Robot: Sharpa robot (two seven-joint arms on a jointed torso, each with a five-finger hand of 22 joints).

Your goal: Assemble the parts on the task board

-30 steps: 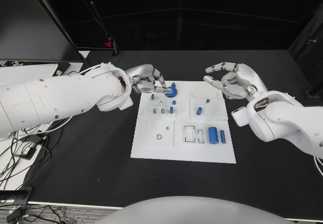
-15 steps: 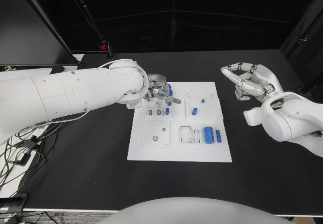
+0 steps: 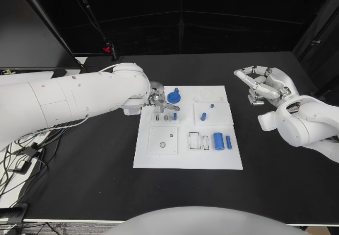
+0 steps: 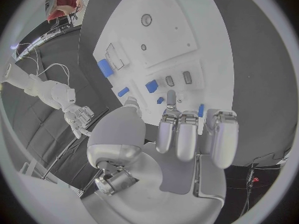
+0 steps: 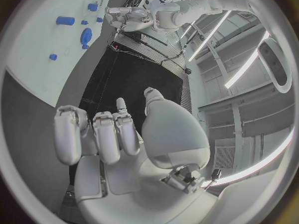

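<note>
The white task board [image 3: 185,155] lies mid-table. My left hand [image 3: 161,101] hovers over its back left corner with the fingers bent and nothing in them [image 4: 187,132]. A round blue part [image 3: 174,96] sits just beside those fingers. More blue parts lie on the board: a short peg [image 3: 203,116], a tiny piece [image 3: 212,105], a thick cylinder [image 3: 218,141] and a slim pin [image 3: 229,142]. My right hand [image 3: 261,86] hangs over the black table to the right of the board, holding nothing, its fingers loosely bent [image 5: 102,134].
Small grey inserts [image 3: 161,117] sit in slots on the board's left half. A monitor [image 3: 28,34] stands at the back left and cables [image 3: 21,156] trail off the table's left edge. Black table [image 3: 282,176] surrounds the board.
My left hand, touching the round blue part a second ago, swung over it and now sits beside it. My right hand pulled away to the right, off the board.
</note>
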